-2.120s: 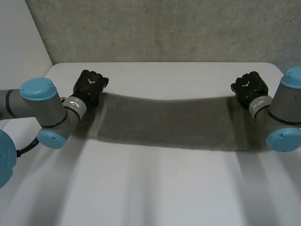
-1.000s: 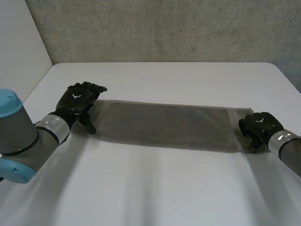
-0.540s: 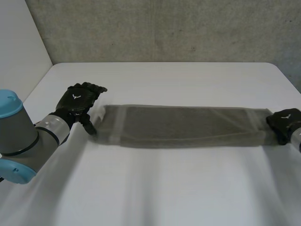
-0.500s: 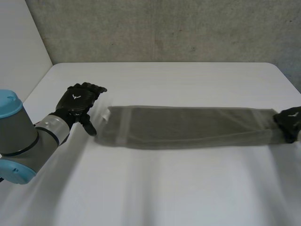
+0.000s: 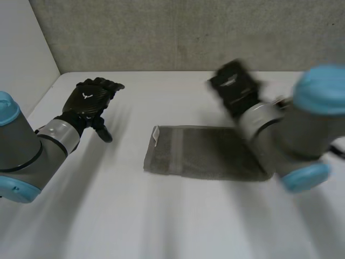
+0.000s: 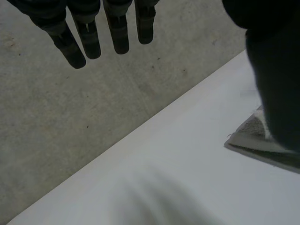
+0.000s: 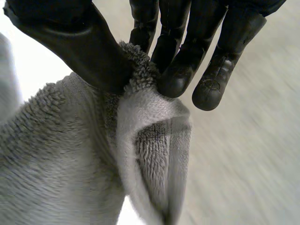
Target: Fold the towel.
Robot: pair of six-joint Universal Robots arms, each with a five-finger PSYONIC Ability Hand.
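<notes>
Right end of the towel carried back over toward the left

The long grey terry towel (image 5: 199, 156), stretched along the white table (image 5: 161, 226) half a second ago, now lies shortened at the table's middle, so the end-to-end fold looks under way. The right hand (image 5: 233, 89) is raised above it, thumb and fingers pinching a bunched end. The left hand (image 5: 89, 103) hovers well apart, fingers straight, holding nothing.
</notes>
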